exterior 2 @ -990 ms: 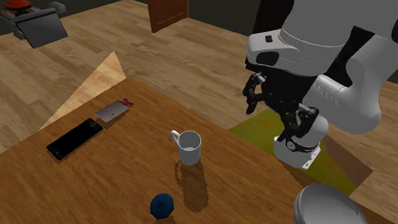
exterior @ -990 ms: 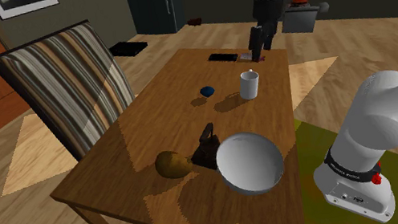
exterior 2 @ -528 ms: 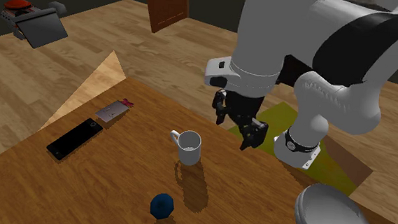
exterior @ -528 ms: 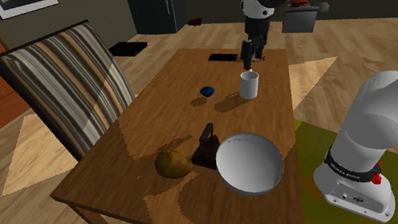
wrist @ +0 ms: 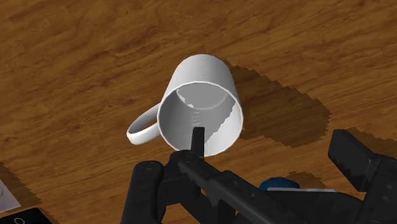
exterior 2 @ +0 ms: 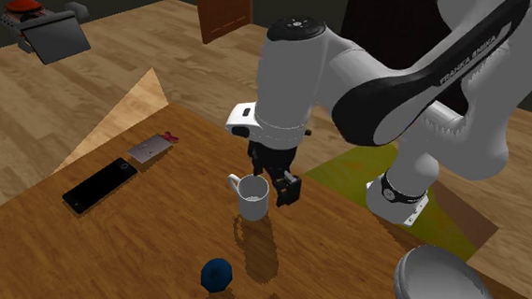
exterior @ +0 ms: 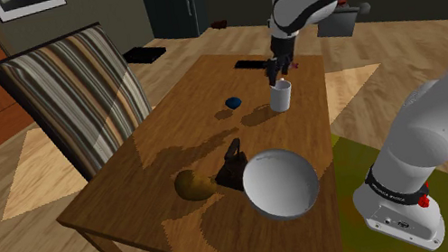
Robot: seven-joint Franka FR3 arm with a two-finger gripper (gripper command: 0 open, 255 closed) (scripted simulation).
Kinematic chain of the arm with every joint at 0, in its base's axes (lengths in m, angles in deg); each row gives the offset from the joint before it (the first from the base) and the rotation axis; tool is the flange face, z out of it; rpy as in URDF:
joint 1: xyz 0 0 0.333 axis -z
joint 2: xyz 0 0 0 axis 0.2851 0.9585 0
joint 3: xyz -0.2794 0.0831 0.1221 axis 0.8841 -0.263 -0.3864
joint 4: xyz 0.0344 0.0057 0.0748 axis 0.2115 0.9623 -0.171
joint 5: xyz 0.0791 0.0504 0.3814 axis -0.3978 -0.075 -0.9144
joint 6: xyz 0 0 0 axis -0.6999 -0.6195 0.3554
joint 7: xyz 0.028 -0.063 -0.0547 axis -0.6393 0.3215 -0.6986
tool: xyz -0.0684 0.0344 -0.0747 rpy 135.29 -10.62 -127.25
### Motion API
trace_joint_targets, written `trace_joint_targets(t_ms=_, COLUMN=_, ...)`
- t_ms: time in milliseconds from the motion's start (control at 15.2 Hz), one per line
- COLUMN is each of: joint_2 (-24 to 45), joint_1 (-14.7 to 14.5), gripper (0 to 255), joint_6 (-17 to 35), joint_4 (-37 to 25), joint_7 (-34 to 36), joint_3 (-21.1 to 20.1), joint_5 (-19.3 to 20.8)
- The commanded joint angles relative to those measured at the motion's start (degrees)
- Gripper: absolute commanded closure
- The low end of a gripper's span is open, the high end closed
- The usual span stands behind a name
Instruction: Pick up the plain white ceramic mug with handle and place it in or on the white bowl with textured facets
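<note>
Shoulder view: the black two-finger claw [exterior: 274, 71] hangs just above the smooth white cylindrical mug [exterior: 281, 95]; the mug stands upright on the glossy brown wooden surface [exterior: 170, 147], toward its far end and nearer the view's right edge. Bare wood lies around the mug; a small dark blue round object [exterior: 233, 102] sits near on the view's left, and a flat black phone [exterior: 249, 64] lies beyond by the far edge. The wide white round bowl [exterior: 282, 183] sits well apart by the near right edge, its hollow tipped toward the camera; a striped upholstered chair [exterior: 71, 93] stands at the left edge.

Second exterior view: the claw [exterior 2: 274, 184] is at the rim of the mug [exterior 2: 254, 201], on the side away from its loop handle; open wood separates the mug from the phone [exterior 2: 99, 184].

Wrist view: the claw [wrist: 273, 143] is released, its fingers wide apart; one fingertip [wrist: 197, 137] overlaps the near rim of the mug [wrist: 202, 89], the other is off to the side over grained wood; nothing is clasped.
</note>
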Motion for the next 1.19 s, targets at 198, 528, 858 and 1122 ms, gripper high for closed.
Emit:
trace_joint_targets(t_ms=198, joint_2=5.2, joint_1=0.0, gripper=0, joint_6=5.9, joint_4=0.4, joint_7=-1.2, joint_3=1.2, joint_5=-0.6)
trace_joint_targets(t_ms=528, joint_2=7.6, joint_1=-0.1, gripper=0, joint_6=9.8, joint_4=1.9, joint_7=-1.5, joint_3=1.5, joint_5=-1.0)
trace_joint_targets(t_ms=858, joint_2=7.6, joint_1=-0.1, gripper=0, joint_6=9.8, joint_4=1.9, joint_7=-1.5, joint_3=1.5, joint_5=-1.0)
trace_joint_targets(t_ms=1122, joint_2=7.6, joint_1=-0.1, gripper=255, joint_6=9.8, joint_4=1.9, joint_7=-1.5, joint_3=1.5, joint_5=-1.0)
